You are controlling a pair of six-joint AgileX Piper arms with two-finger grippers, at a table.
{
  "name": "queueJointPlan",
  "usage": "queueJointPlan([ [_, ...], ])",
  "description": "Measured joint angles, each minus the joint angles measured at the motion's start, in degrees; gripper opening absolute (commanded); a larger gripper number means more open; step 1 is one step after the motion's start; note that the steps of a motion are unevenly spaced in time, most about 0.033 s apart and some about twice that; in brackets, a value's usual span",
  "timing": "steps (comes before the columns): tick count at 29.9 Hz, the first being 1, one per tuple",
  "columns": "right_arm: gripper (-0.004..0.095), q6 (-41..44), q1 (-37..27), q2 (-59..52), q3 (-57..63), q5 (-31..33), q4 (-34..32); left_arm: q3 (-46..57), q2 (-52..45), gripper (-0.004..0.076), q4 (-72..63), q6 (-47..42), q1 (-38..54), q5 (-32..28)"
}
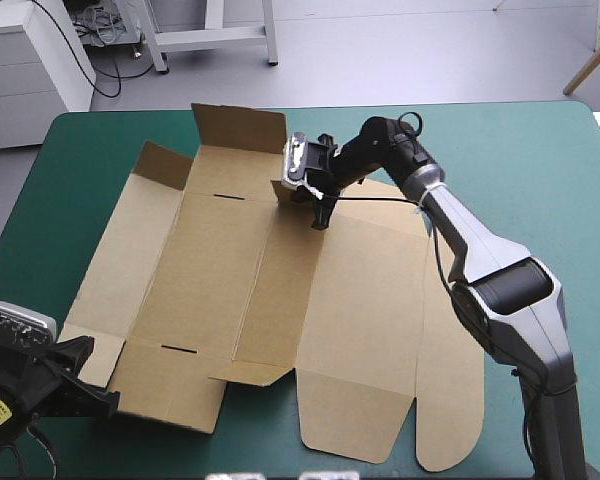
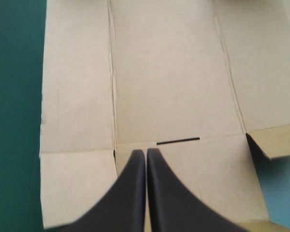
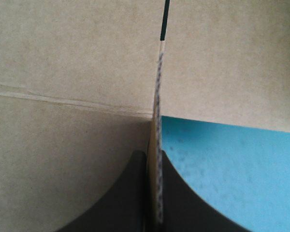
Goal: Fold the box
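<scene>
Box [image 1: 280, 290] is spread flat at the centre of the table [image 1: 540, 160]. At 7 o'clock the left gripper [image 2: 146, 152] is held together over a near flap [image 2: 208, 174]. At 12 o'clock a far flap [image 1: 283, 190] is clamped by the right gripper [image 3: 154, 155]. Flap-raising is judged begun, and a steady inward swing is required.

One box [image 1: 280, 290] lies on one table [image 1: 540, 170]. It has two slots, a far slot [image 1: 228, 197] at 11 o'clock and a near slot [image 1: 178, 349] at 7 o'clock. Two grippers show: the right gripper [image 1: 320, 218] at its 12 o'clock, the left gripper [image 2: 146, 153] at 8 o'clock.
</scene>
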Motion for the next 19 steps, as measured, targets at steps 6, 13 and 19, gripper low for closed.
queueJointPlan([
  [6,-0.002,-4.07,3.95,2.79,-0.23,-0.86,1.37,0.0,0.0,-0.001,-0.62,0.0,0.0,-0.72],
  [13,-0.002,-8.33,7.02,4.45,-0.23,-0.86,3.18,0.0,0.0,-0.001,-0.8,0.0,0.0,-1.03],
  [19,-0.0019,-9.38,7.91,4.45,-0.38,-1.72,4.17,0.0,0.0,-0.001,-0.8,0.0,0.0,-1.28],
])
